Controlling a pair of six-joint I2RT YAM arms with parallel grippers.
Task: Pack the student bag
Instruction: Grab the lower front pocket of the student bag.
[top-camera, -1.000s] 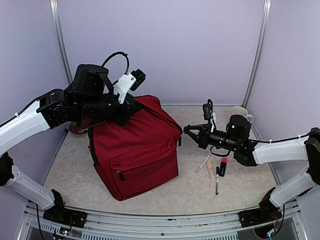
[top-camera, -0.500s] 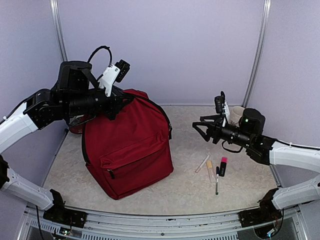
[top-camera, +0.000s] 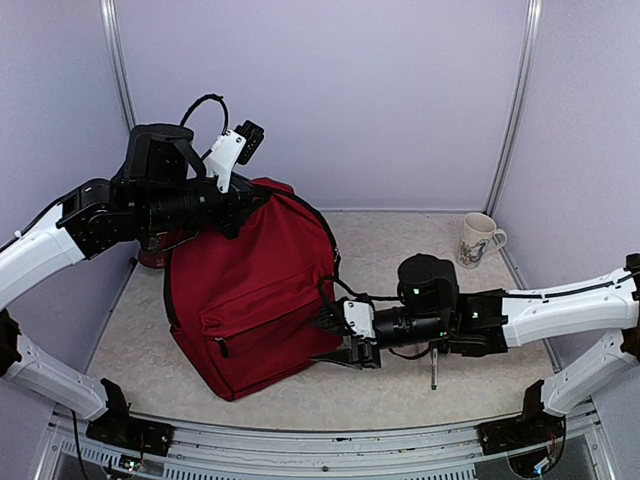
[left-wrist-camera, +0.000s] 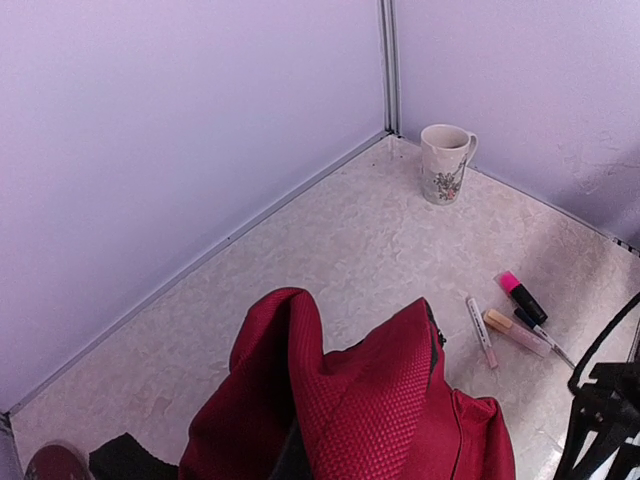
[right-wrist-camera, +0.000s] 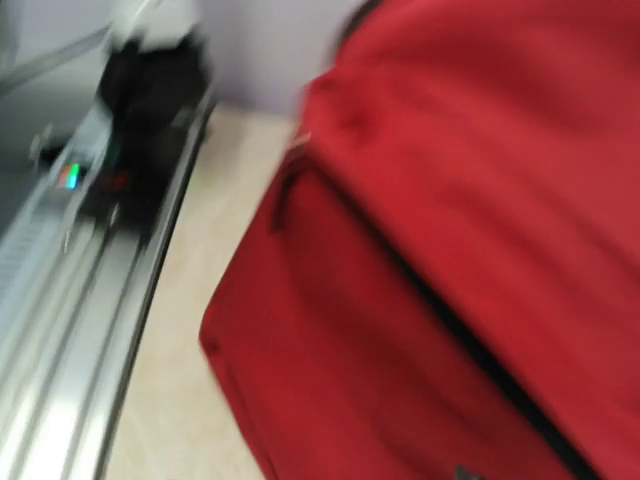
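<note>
Since my left gripper is pinched shut on the top of the student bag, upright left of centre, my right gripper lies low against its right flank; it is partly open.

Bright even light; rt wrist view smears student bag.

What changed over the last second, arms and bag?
Left claw, shut on top of the student bag, dragged it left. Right claw left the bag's right side, opened, then swung down to its lower right corner. Mug and pens stayed put.
</note>
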